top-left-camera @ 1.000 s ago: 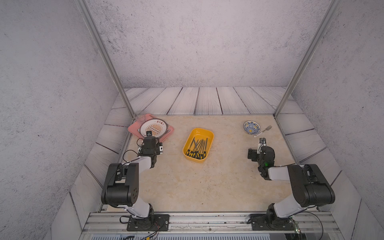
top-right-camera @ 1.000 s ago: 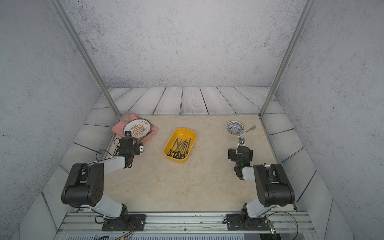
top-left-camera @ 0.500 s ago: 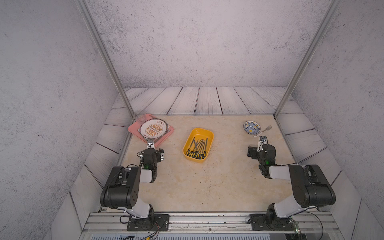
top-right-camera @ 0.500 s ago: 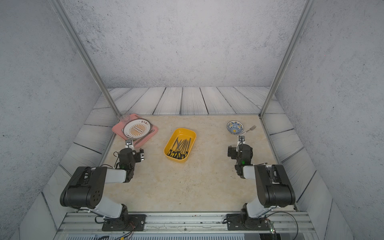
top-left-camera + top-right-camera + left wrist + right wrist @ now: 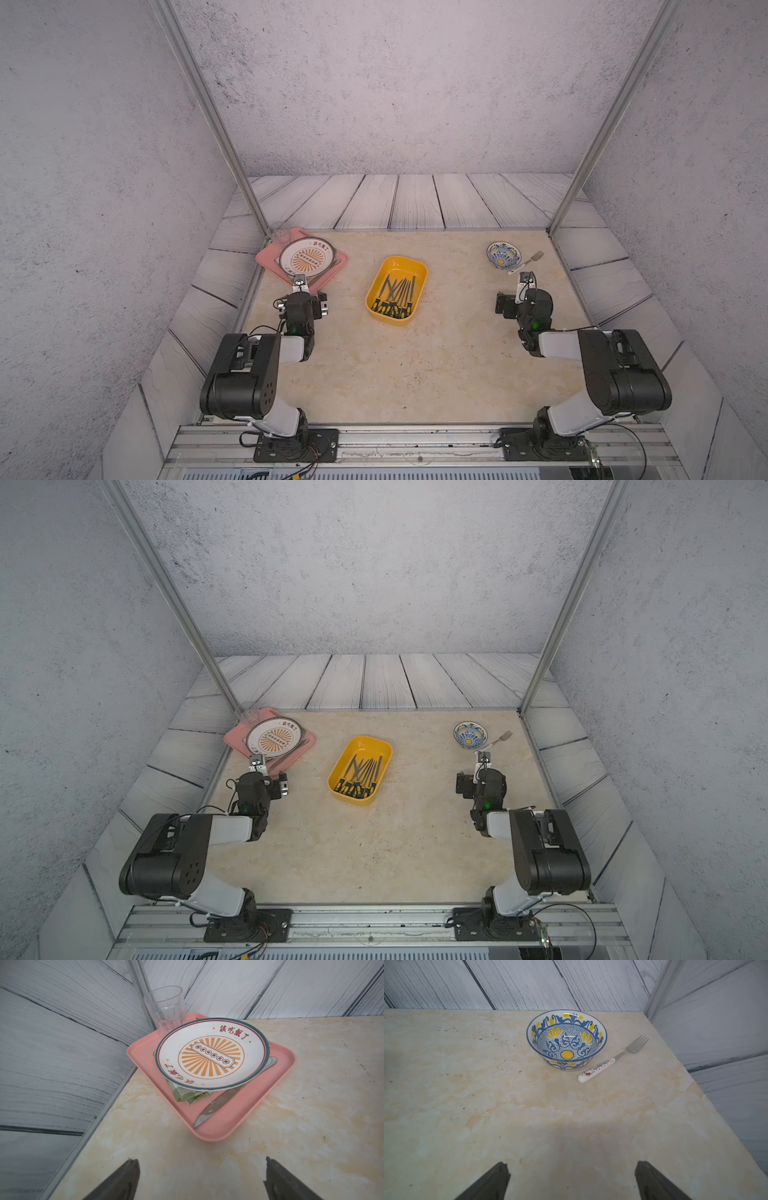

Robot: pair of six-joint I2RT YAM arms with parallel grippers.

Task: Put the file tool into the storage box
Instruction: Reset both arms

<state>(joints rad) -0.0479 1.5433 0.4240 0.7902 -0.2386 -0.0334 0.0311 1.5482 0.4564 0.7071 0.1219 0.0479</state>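
- The storage box [image 5: 405, 267] [image 5: 369, 746], a yellow tub, sits on the counter [image 5: 415, 365] about midway between the two arms, its long side angled slightly
- The file tools [image 5: 395, 293] [image 5: 360, 776] lie inside the box in a loose fan, with the black-and-yellow handles bunched at the near end and the grey blades pointing to the far end
- The left gripper [image 5: 200, 1159] has its jaws spread wide and holds nothing; only bare counter shows between the fingertips
- Just ahead of it is a pink tray [image 5: 228, 1131] carrying a white plate [image 5: 209, 1053] with an orange sunburst, a clear glass [image 5: 166, 1007] at the far corner, a knife [image 5: 212, 1109] partly under the plate, and a folded green cloth [image 5: 185, 1095]
- The right gripper [image 5: 572, 1163] is likewise wide apart and empty, low over the counter
- Ahead of it stands a blue-and-yellow patterned bowl [image 5: 566, 1039] with a white-handled fork [image 5: 608, 1064] just beside it
- Both grippers are well apart from the box
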